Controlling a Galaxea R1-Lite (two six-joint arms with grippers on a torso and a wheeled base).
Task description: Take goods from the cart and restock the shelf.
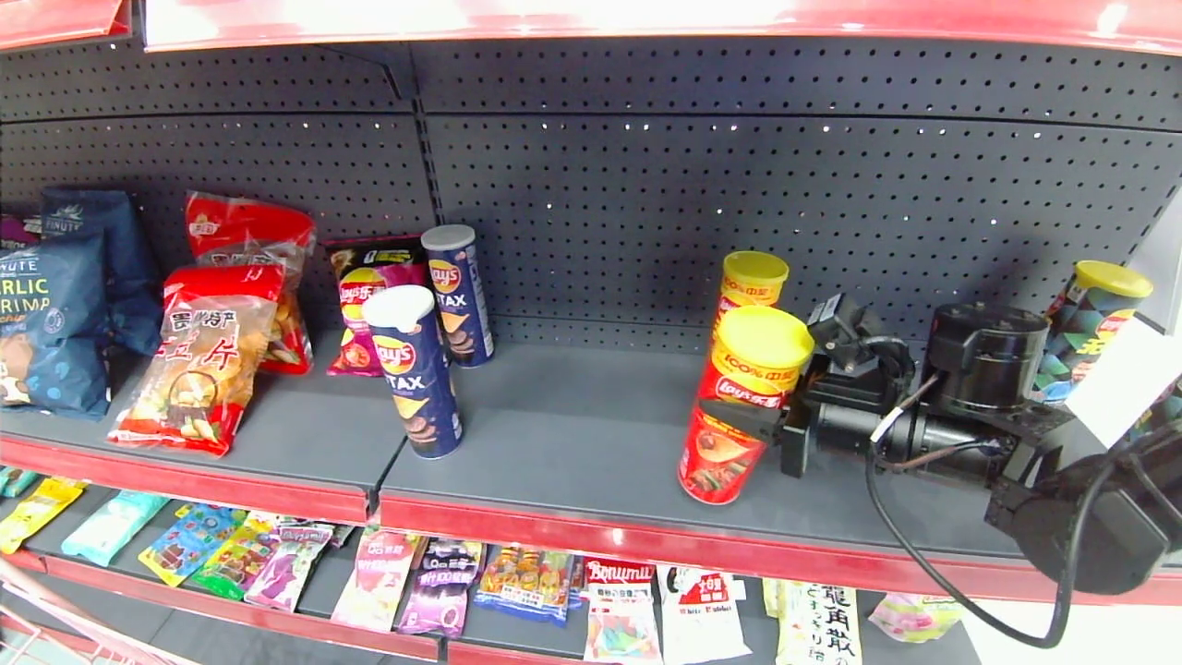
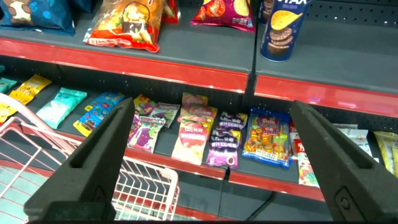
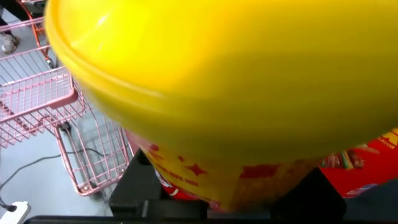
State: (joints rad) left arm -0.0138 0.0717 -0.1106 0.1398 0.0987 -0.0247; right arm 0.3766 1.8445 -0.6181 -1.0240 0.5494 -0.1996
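Now I am standing 1 red can (image 1: 743,388) on the shelf (image 1: 572,434), right claw (image 1: 765,423) clamped on it, release pending (left claw (image 2: 212,104) gaping, empty).

chip can (image 1: 746,388): red, yellow lid | tall can (image 1: 416,388): navy, white lid | cart (image 3: 38,102): pink

Shelf, left to right

On the shelf (image 1: 572,416), snack bags (image 1: 199,369) lie at the left. Right of them, near the middle, the front can (image 1: 413,383) stands before the rear can (image 1: 459,296). Right of centre, the held can (image 1: 739,406) leans near the front edge in the right gripper (image 1: 766,429), with another can (image 1: 750,277) just behind it. A further can (image 1: 1094,323) stands far right. Packets (image 1: 406,577) lie on the lower shelf (image 1: 277,619) beneath. The cart (image 2: 143,186) stands before it, below the left gripper (image 2: 211,155).
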